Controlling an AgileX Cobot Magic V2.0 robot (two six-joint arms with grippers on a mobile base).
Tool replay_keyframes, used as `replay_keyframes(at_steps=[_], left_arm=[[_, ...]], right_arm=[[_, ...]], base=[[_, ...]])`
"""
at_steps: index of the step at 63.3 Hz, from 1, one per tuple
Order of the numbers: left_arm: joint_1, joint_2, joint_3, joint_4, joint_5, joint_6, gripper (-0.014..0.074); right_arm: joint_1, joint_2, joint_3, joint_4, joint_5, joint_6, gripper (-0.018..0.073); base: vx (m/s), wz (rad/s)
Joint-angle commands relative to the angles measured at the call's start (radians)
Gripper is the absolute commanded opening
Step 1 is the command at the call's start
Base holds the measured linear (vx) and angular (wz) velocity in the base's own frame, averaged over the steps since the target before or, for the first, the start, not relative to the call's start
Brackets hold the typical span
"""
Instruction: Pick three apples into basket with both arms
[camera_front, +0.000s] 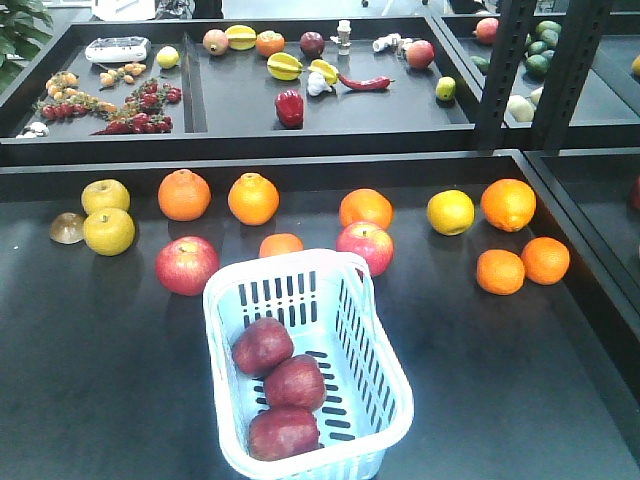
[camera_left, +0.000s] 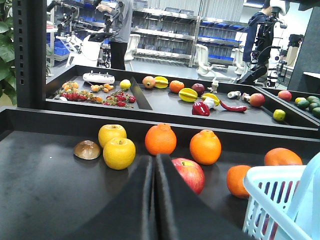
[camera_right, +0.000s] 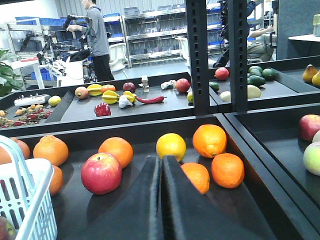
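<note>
While three maroon apples (camera_front: 281, 391) lie in a row on the slotted floor of the pale basket (camera_front: 385, 350), task judged done, nothing left but to leave the worktop (camera_front: 100, 380) as is. From the left: brown mushroom-like object (camera_front: 67, 228) and two yellow-green apples (camera_front: 107, 217) at the rear edge, then a pair of oranges (camera_front: 218, 196), a bright red-pink apple (camera_front: 186, 265) just beside the basket's left corner, a small orange (camera_front: 281, 244) behind its rim and another red-pink apple (camera_front: 366, 246) touching or nearly touching the far right corner. Further right: yellow citrus (camera_front: 450, 212) and more oranges (camera_front: 509, 238), well apart from the basket. Neither arm seen in the front view. Left gripper (camera_left: 153, 170) in its wrist view: black fingers (camera_left: 172, 200) pressed together, holding nothing, pointed toward the red-pink apple. Right gripper (camera_right: 161, 172) likewise: fingers (camera_right: 182, 205) closed on empty air, aimed at the oranges, basket at the left edge of frame.
</note>
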Motion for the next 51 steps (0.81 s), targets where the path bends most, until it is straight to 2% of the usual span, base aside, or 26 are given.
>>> replay_keyframes(at_steps=[1, 51], left_arm=[[-0.002, -0.013, -0.025, 0.0, -0.07, -0.006, -0.0006], [-0.002, -0.013, -0.025, 0.0, -0.07, -0.006, -0.0006]], right_arm=[[-0.004, -0.013, 0.014, -0.006, -0.074, -0.003, -0.0005], [-0.004, -0.013, 0.014, -0.006, -0.076, -0.003, -0.0005]], base=[[0.0, 0.0], [0.0, 0.0]])
